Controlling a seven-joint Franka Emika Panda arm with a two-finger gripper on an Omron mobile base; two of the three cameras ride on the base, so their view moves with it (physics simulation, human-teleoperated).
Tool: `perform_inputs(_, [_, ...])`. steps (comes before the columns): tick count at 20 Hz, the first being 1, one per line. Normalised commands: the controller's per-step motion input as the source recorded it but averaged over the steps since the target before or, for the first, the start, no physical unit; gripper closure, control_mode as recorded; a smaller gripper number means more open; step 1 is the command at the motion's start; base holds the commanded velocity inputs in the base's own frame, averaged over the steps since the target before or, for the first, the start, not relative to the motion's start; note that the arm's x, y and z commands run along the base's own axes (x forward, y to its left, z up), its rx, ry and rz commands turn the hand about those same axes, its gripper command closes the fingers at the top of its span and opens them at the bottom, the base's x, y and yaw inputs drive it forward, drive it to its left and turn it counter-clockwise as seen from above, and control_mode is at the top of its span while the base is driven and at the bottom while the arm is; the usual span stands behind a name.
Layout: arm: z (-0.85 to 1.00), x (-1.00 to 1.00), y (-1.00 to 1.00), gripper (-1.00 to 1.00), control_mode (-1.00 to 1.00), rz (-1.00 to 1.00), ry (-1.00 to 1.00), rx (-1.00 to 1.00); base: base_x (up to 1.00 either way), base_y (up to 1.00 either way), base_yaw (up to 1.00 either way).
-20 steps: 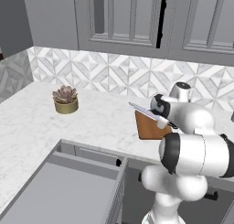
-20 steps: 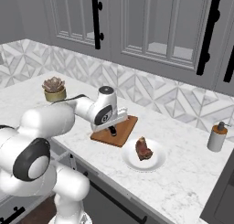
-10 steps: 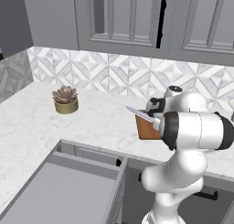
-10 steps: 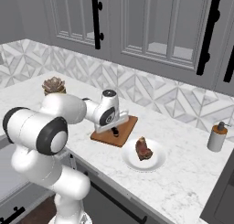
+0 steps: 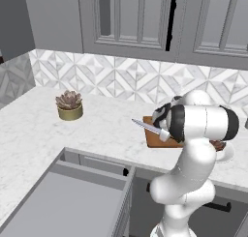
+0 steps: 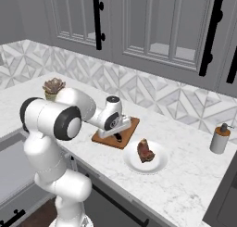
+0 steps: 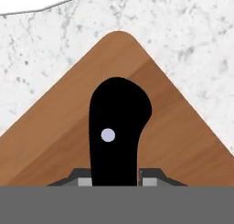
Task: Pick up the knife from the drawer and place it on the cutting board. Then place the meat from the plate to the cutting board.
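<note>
Gripper (image 7: 116, 182) clenched on the knife (image 7: 118, 127) by its black handle, above the cutting board (image 7: 173, 127). Board lay near the counter's (image 6: 194, 175) front edge; blade (image 5: 145, 126) pointed left.

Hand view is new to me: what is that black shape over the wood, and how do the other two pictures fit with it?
The black shape is the handle of the knife, gripped between the fingers of the white arm's hand; that camera looks along the hand, down at the cutting board. The other two cameras sit behind the arm, to its left and right. From the left, the silver blade sticks out above the board's edge, and the drawer stands open below. From the right, the meat lies on its plate beside the board, with a potted plant and a soap dispenser on the counter.
</note>
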Motion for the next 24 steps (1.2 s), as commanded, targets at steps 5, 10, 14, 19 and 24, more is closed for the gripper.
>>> perform_inputs(5, [-0.22,0.25,-0.26,1.00,-1.00,0.00,0.03,0.00,0.00,0.00,0.00])
perform_inputs(10, [0.00,0.26,-0.24,1.00,-1.00,-0.02,0.00,0.00,0.00,0.00,0.00])
perform_inputs(14, [0.00,0.19,-0.14,1.00,-1.00,-0.04,0.00,0.00,0.00,0.00,0.00])
perform_inputs(19, [-0.02,0.31,0.00,1.00,-1.00,-0.07,0.00,0.00,0.00,0.00,0.00])
perform_inputs(24, [-0.20,0.17,-0.02,-1.00,-1.00,-0.06,0.00,0.00,0.00,0.00,0.00])
